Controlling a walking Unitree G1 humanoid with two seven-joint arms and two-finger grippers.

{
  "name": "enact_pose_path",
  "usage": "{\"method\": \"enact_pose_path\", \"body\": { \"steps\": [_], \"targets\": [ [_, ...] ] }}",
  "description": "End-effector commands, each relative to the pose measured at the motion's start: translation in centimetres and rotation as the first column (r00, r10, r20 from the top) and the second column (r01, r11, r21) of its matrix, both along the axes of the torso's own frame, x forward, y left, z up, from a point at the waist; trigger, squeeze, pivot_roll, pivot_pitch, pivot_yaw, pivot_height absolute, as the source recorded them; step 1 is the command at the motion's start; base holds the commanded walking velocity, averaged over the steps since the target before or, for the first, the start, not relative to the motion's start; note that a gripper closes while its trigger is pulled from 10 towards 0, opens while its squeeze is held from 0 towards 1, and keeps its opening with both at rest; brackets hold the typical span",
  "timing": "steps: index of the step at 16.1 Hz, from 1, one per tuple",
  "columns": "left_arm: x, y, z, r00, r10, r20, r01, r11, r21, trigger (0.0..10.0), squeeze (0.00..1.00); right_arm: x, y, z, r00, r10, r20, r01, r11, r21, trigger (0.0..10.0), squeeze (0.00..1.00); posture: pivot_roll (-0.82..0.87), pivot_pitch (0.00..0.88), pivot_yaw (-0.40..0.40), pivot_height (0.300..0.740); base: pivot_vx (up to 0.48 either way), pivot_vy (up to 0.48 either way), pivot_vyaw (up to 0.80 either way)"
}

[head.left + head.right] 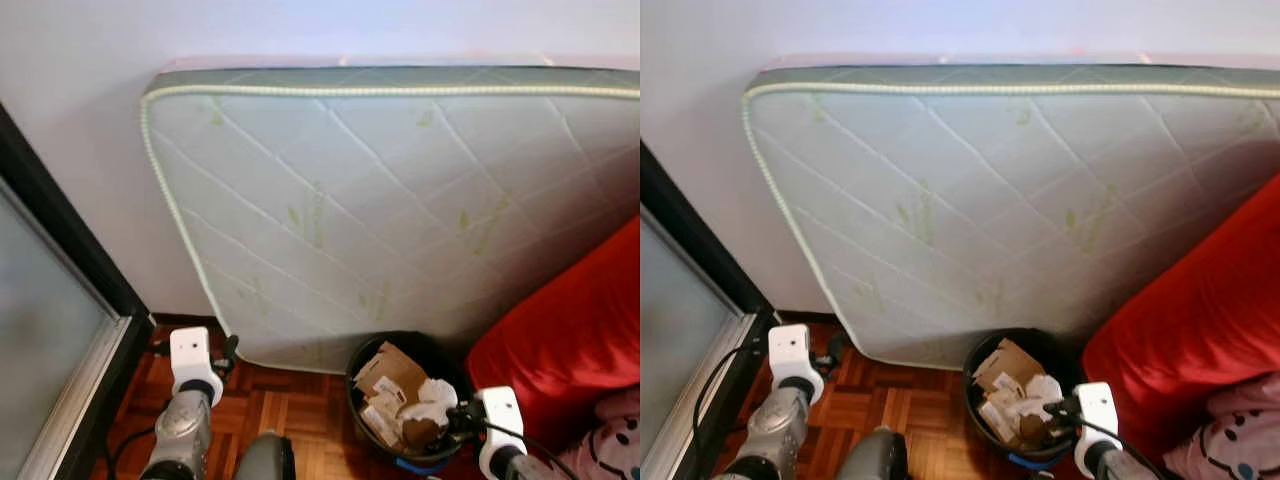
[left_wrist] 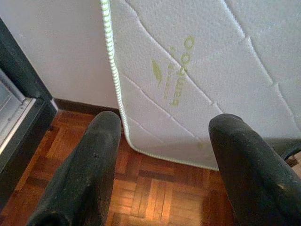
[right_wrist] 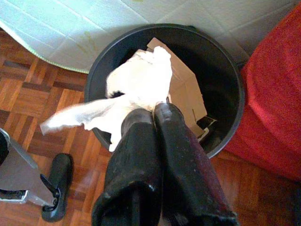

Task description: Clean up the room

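A black waste bin stands on the parquet floor, holding brown cardboard pieces. My right gripper is shut on a crumpled white tissue, which hangs over the bin's near rim. In the left eye view the tissue sits at the bin's right side, beside the right gripper. My left gripper is open and holds nothing, low over the floor to the left of the bin, pointing at the mattress corner.
A quilted white-green mattress leans on the wall right behind the bin. A red cushion presses against the bin's right side, with a pink soft toy below it. A dark sliding door frame runs along the left.
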State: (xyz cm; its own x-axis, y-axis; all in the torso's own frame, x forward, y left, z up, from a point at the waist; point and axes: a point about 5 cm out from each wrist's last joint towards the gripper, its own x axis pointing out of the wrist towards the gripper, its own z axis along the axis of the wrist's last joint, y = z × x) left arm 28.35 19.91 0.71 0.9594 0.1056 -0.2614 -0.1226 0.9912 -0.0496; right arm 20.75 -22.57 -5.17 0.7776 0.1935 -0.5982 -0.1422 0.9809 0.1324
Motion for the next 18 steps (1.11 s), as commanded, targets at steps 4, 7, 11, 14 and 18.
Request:
{"method": "enact_pose_path", "body": {
  "steps": [4,7,11,14,18],
  "targets": [
    [0.5,-0.4,0.9,0.998,-0.015,0.064,0.016,1.000,-0.004,10.0,0.00,-0.4,-0.8,0.1,0.998,-0.051,0.023,0.051,0.999,0.018,10.0,0.00,0.11,0.114,-0.019,0.646,0.000,0.000,0.00],
    [0.3,-0.4,1.1,0.996,-0.016,0.091,0.016,1.000,-0.005,10.0,0.00,5.2,3.3,2.7,0.990,-0.042,0.137,0.036,0.998,0.051,10.0,0.00,0.11,0.152,-0.028,0.646,0.000,0.000,0.00],
    [-0.1,-0.3,1.1,0.994,-0.011,0.105,0.011,1.000,-0.001,10.0,0.00,9.1,7.7,5.4,0.977,-0.043,0.210,0.021,0.994,0.106,10.0,0.00,0.12,0.174,-0.033,0.646,0.000,0.000,0.00],
    [-0.1,-0.2,1.3,0.993,-0.013,0.114,0.012,1.000,0.003,10.0,0.00,11.4,8.9,7.2,0.984,-0.025,0.174,0.019,0.999,0.037,10.0,0.00,0.13,0.179,-0.031,0.646,0.000,0.000,0.00],
    [-0.2,-0.2,1.7,0.990,-0.019,0.137,0.019,1.000,0.007,10.0,0.00,12.0,8.0,7.5,0.990,-0.058,0.131,0.064,0.997,-0.041,10.0,0.00,0.15,0.196,-0.035,0.646,0.000,0.000,0.00]
  ]
}}
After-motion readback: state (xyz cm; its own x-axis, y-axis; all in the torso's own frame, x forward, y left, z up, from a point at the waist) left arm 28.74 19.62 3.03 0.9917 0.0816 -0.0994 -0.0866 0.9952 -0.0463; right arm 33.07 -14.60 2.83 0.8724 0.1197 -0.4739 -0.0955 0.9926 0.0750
